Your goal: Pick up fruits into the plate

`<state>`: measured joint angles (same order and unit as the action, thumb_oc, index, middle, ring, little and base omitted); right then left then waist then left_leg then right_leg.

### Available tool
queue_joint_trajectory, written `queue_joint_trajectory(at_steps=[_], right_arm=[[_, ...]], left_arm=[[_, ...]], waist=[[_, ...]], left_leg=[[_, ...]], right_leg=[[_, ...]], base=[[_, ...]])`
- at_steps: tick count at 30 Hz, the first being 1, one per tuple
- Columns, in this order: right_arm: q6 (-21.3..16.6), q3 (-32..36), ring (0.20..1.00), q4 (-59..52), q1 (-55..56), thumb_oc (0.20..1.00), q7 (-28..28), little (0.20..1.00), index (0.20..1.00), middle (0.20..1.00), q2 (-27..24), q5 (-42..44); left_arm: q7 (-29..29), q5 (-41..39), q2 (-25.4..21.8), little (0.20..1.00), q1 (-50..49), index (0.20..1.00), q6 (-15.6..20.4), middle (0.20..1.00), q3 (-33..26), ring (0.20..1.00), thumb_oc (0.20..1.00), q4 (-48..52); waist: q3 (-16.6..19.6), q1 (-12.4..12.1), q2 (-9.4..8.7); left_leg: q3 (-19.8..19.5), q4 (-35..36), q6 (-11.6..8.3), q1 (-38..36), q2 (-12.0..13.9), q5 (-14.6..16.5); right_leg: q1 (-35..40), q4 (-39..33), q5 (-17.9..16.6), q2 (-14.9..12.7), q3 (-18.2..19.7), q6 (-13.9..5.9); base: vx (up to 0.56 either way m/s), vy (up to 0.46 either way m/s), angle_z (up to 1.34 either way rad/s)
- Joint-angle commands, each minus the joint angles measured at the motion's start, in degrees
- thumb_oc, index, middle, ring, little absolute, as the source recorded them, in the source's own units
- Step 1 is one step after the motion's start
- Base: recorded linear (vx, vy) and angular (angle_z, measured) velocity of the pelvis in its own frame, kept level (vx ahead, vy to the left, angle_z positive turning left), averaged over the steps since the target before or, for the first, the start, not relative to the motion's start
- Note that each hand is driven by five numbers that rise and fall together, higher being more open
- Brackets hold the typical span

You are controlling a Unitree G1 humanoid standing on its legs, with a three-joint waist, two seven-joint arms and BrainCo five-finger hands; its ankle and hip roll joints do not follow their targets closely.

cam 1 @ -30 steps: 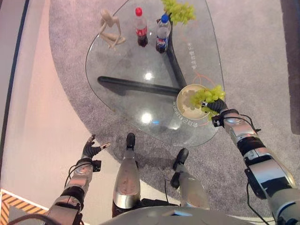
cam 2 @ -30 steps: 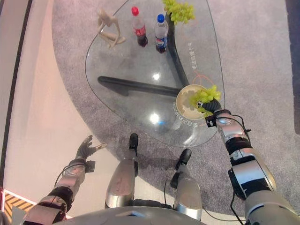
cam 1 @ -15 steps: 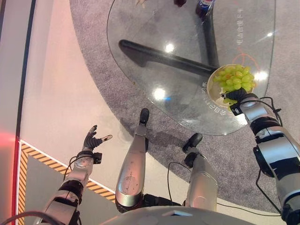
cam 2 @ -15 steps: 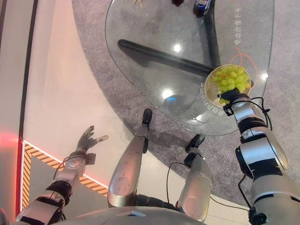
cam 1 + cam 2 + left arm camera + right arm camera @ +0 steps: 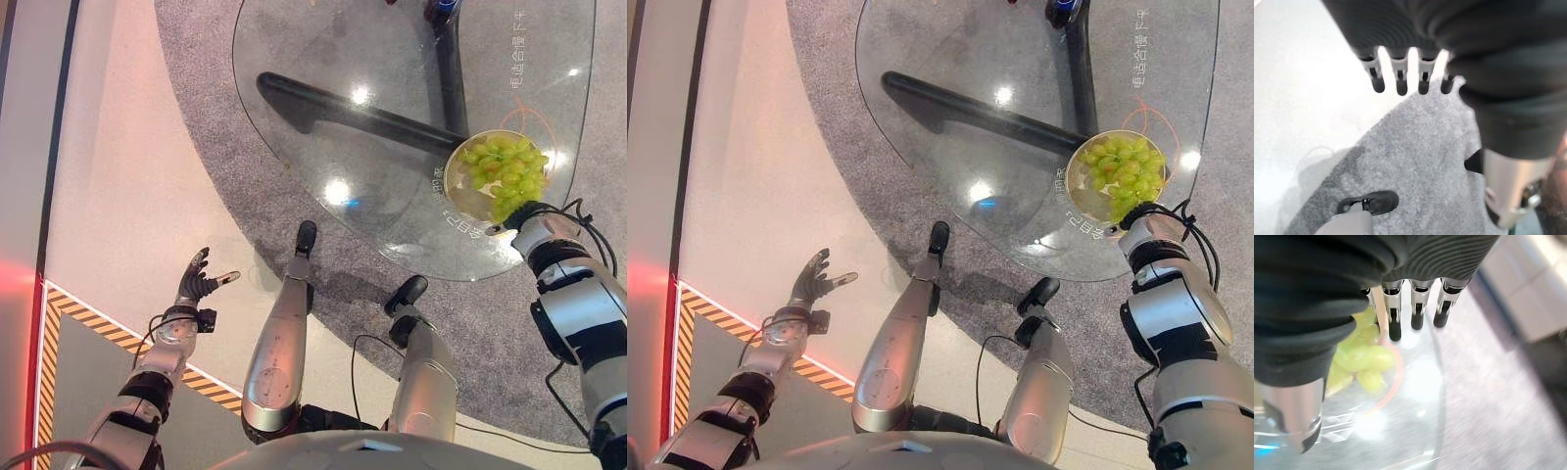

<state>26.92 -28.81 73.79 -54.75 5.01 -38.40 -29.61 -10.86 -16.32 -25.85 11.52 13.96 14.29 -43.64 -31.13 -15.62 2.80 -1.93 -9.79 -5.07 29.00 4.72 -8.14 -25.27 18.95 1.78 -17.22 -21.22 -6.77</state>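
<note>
A showroom-like lounge: glass coffee table [image 5: 323, 117] on grey carpet [image 5: 225, 196], hazard-striped floor [image 5: 88, 323].

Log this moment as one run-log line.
grapes: on plate | right hand: open, at plate's edge | left hand: open, idle over floor

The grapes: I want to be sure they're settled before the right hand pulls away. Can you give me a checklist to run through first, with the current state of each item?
1. Grapes lie over the plate: ok.
2. Plate sits fully on the glass table, though close to its near edge: ok.
3. Right hand fingers straight, not curled on fruit, in its wrist view: ok.
4. Grapes free of the thumb and palm: cannot tell; some lie right against the hand's dark cover.
5. Left hand open over the floor, away from the table: ok.
6. Bottle at the far edge stands apart from the plate: ok.
</note>
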Motion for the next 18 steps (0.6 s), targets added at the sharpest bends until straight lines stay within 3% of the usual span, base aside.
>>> queue_joint_trajectory(at_steps=[1, 5, 10, 12, 13, 15, 18], right_arm=[[2.93, -3.98, 1.000, 3.24, -0.69, 1.000, -1.63, 1.000, 1.000, 1.000, -6.32, -7.31], [3.14, -4.07, 1.000, 2.96, -0.35, 1.000, -5.89, 1.000, 1.000, 1.000, -6.77, -11.40], [2.03, -2.07, 1.000, 1.59, 1.58, 1.000, -15.03, 1.000, 1.000, 1.000, -6.76, -8.68], [-0.65, -0.51, 1.000, 0.16, 3.12, 1.000, -21.61, 1.000, 1.000, 1.000, -6.68, -5.14], [-0.77, -0.44, 1.000, 0.08, 3.19, 1.000, -21.87, 1.000, 1.000, 1.000, -6.68, -4.99], [-5.41, 2.69, 1.000, -2.77, 6.66, 1.000, -28.81, 1.000, 1.000, 1.000, -6.15, 0.56], [-10.22, 6.19, 1.000, -5.78, 11.90, 1.000, -32.31, 1.000, 1.000, 1.000, -4.72, 1.76]], left_arm=[[-0.47, -1.29, -0.79, 1.000, -2.63, 1.000, 0.38, 1.000, 2.19, 1.000, 1.000, 0.23], [-0.71, -0.61, -0.43, 1.000, -2.76, 1.000, -0.05, 1.000, 2.13, 1.000, 1.000, -1.03], [-0.84, 0.60, -0.16, 1.000, -2.54, 1.000, -1.09, 1.000, 1.51, 1.000, 1.000, -3.08], [-0.87, 1.08, 0.04, 1.000, -2.16, 1.000, -1.21, 1.000, 1.16, 1.000, 1.000, -4.26], [-0.86, 1.10, 0.05, 1.000, -2.15, 1.000, -1.20, 1.000, 1.16, 1.000, 1.000, -4.31], [-0.49, 1.29, 0.78, 1.000, -1.96, 1.000, -1.04, 1.000, 0.59, 1.000, 1.000, -6.07], [0.13, 1.33, 1.28, 1.000, -1.98, 1.000, -1.84, 1.000, 0.35, 1.000, 1.000, -7.34]], waist=[[1.34, 0.22, 3.67], [1.34, 0.76, 3.68], [1.34, 1.93, 3.09], [1.34, 2.79, 2.33], [1.34, 2.82, 2.30], [1.55, 4.29, 1.32], [3.80, 5.72, 0.06]], left_leg=[[2.15, 0.04, 3.60, -0.98, -4.60, 4.71], [2.59, 0.39, 3.74, -3.06, -4.64, 5.06], [3.40, 0.93, 3.68, -6.82, -4.14, 5.85], [4.16, 1.47, 3.56, -9.29, -3.69, 6.25], [4.19, 1.50, 3.55, -9.41, -3.67, 6.27], [5.13, 2.22, 3.36, -13.34, -3.17, 6.98], [5.99, 3.82, 3.10, -16.35, -2.36, 7.37]], right_leg=[[-0.68, 2.60, 1.51, 4.13, -1.60, 2.35], [1.10, 1.75, 1.40, 4.46, -1.09, 2.32], [4.58, 0.05, 1.23, 5.06, -0.36, 2.12], [7.08, -1.63, 0.92, 5.56, 0.22, 1.94], [7.21, -1.72, 0.90, 5.59, 0.24, 1.93], [11.15, -4.08, 0.51, 6.15, 1.13, 1.73], [14.06, -6.72, -0.05, 6.54, 1.98, 1.20]], base=[[0.00, 0.000, 0.00], [0.00, 0.000, 0.00], [0.00, 0.000, 0.00], [0.00, 0.000, 0.00], [-0.03, 0.053, -0.05], [-0.01, 0.082, -0.14], [0.04, 0.070, -0.17]])
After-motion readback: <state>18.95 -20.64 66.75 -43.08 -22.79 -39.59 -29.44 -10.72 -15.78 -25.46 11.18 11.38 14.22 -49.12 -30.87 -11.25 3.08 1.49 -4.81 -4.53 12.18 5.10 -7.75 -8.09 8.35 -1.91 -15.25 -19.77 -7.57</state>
